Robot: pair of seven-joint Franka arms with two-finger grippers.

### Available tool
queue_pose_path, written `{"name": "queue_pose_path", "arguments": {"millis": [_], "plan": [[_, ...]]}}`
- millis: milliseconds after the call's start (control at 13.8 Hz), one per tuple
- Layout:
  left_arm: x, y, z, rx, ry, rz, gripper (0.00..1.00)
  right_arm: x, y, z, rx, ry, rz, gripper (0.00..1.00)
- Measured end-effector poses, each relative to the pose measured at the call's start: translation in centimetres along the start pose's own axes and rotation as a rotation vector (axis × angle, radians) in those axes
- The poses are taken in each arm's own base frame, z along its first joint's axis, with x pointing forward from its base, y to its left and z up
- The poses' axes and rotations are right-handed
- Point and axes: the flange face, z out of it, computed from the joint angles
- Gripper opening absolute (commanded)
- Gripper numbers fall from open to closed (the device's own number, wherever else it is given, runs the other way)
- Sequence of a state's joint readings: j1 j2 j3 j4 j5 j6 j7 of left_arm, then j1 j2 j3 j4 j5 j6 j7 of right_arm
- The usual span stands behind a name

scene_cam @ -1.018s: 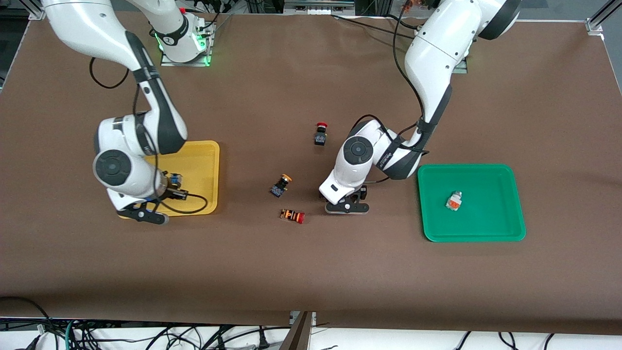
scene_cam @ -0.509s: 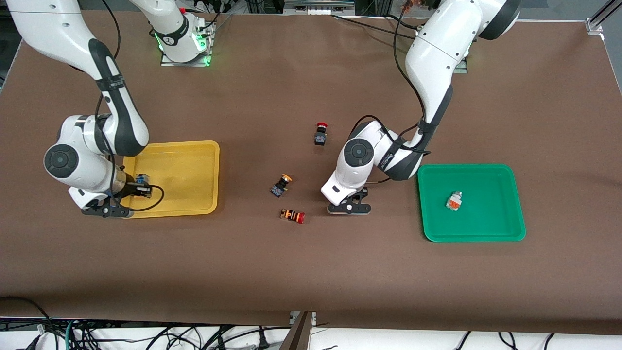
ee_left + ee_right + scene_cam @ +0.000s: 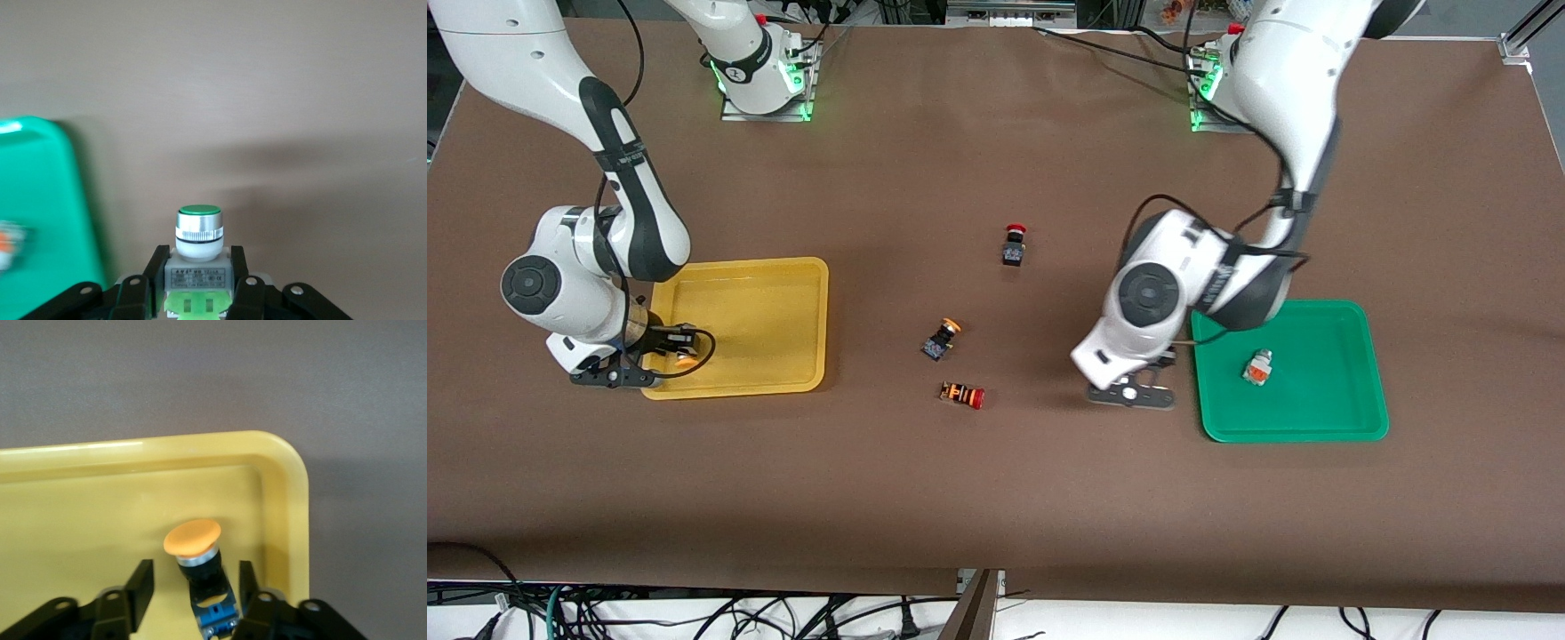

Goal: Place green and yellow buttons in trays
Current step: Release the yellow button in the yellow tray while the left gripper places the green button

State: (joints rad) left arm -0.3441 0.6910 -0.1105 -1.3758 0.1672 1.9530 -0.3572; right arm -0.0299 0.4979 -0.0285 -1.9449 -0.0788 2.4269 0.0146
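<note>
My left gripper (image 3: 1138,387) is shut on the green-capped, whitish-grey button (image 3: 198,230) and holds it over the table just beside the green tray (image 3: 1316,418); the hand hides the button in the front view. The tray's rim shows in the left wrist view (image 3: 40,200). A whitish-grey button with an orange part (image 3: 1257,367) lies in that tray. My right gripper (image 3: 669,348) is open over the yellow tray (image 3: 756,302), near its corner. A black button with an orange-yellow cap (image 3: 193,540) lies tilted in the tray between the fingers. Another yellow-capped button (image 3: 941,340) lies mid-table.
A black-bodied button with a red cap (image 3: 1014,244) stands mid-table, farther from the front camera. An orange-striped button with a red cap (image 3: 962,395) lies nearer, close to the loose yellow-capped one. Brown table stretches between the two trays.
My right gripper moved across the yellow tray toward its outer corner, and the yellow-capped button now lies in the tray between open fingers. My left gripper moved to the green tray's edge.
</note>
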Motion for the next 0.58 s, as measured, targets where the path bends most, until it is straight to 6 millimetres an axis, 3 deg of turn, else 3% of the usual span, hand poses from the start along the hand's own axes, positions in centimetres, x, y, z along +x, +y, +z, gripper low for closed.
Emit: {"name": "queue_pose_path", "arguments": {"millis": [145,364,582], "plan": [[0.7,-6.4,-1.2,0.005,-0.03,0.086,0.12,0.1,0.0,-0.3,0.0,0.005,0.0,0.93],[1.4,-16.9,-0.2,-0.012,-0.064,0.232,0.13,0.3,-1.3,-1.8,0.014,0.028,0.031,0.92],[0.7,-27.8,3.5,-0.045,-0.051,0.357,0.17,0.2,-7.5,-3.7,0.065,0.046,0.127,0.92]]}}
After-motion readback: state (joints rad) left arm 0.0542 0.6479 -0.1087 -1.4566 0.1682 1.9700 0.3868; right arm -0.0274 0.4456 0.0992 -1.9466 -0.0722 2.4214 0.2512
